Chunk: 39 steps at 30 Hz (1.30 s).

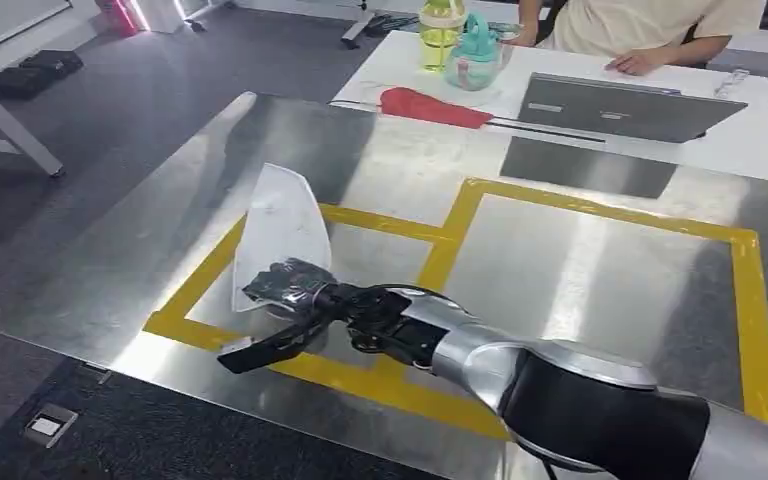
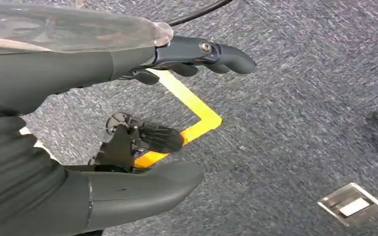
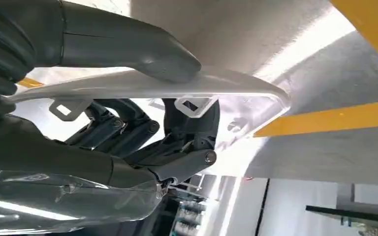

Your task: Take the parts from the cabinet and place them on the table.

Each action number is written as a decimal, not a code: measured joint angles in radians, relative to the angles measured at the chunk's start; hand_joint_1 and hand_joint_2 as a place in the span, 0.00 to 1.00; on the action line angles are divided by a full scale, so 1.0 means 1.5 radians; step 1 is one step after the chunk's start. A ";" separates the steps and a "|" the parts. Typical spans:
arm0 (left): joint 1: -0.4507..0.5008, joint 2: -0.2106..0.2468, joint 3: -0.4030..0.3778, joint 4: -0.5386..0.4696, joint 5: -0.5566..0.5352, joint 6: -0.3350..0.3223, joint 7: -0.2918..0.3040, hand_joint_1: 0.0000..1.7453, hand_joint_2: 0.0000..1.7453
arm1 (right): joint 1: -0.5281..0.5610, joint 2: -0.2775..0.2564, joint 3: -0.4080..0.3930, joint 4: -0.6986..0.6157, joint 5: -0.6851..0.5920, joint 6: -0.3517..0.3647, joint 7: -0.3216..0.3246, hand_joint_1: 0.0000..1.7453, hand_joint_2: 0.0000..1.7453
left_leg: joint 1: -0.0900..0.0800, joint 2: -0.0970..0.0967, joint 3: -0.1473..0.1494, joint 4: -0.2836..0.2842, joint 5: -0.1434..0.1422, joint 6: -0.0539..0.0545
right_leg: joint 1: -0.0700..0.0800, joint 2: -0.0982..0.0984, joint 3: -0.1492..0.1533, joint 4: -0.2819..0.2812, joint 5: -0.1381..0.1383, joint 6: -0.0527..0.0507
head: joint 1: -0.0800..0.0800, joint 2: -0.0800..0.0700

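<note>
the right hand (image 1: 295,310) has hold of a thin, white plastic part (image 1: 278,232), fingers wrapped round its lower end. from the wrist camera you can see the thumb (image 3: 142,51) pressing on one face of the part (image 3: 177,88) and the darker fingers (image 3: 177,142) bunched against the other, so it's a proper grip. the part stands up from the hand, tilted, over the metal table (image 1: 580,270), above the left box of the yellow tape (image 1: 440,255) marked out there. i can't tell whether its bottom edge is touching the tabletop or just hanging above it.

the left hand (image 2: 128,123) is down by the robot's side over the grey carpet, thumb and fingers apart with nothing between them.

further out, beyond the metal table, there's a white desk (image 1: 760,140) with a laptop (image 1: 620,105), a red cloth (image 1: 430,105), a yellow-green bottle (image 1: 440,35) and a teal cup (image 1: 475,50), and a person (image 1: 640,30) sitting at it.

as for progress: i'd say this part is fetched and brought to the table, and what's left is to lower it, let go inside the taped box, then go back for any more parts. the taped boxes have nothing lying in them yet.
</note>
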 joint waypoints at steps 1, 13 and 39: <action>0.000 0.000 0.000 0.000 0.000 0.000 0.000 0.00 1.00 | -0.001 0.000 -0.001 0.001 0.000 0.000 0.000 1.00 1.00 | 0.000 0.000 0.000 0.000 0.000 0.000 | 0.000 0.000 0.000 0.000 0.000 0.000 | 0.000 0.000; 0.002 0.000 0.000 0.000 0.002 0.000 -0.001 0.00 1.00 | -0.008 -0.006 -0.004 0.011 0.004 0.005 0.006 1.00 1.00 | 0.000 0.000 0.000 0.000 0.000 0.000 | 0.000 0.000 0.000 0.000 0.000 0.000 | -0.001 0.000; 0.002 0.000 0.000 0.000 0.002 -0.003 -0.002 0.00 1.00 | -0.013 -0.037 -0.009 0.028 0.012 0.027 0.026 1.00 1.00 | 0.000 0.000 0.000 0.000 0.000 0.000 | 0.000 0.000 0.000 0.000 0.000 0.000 | -0.001 0.000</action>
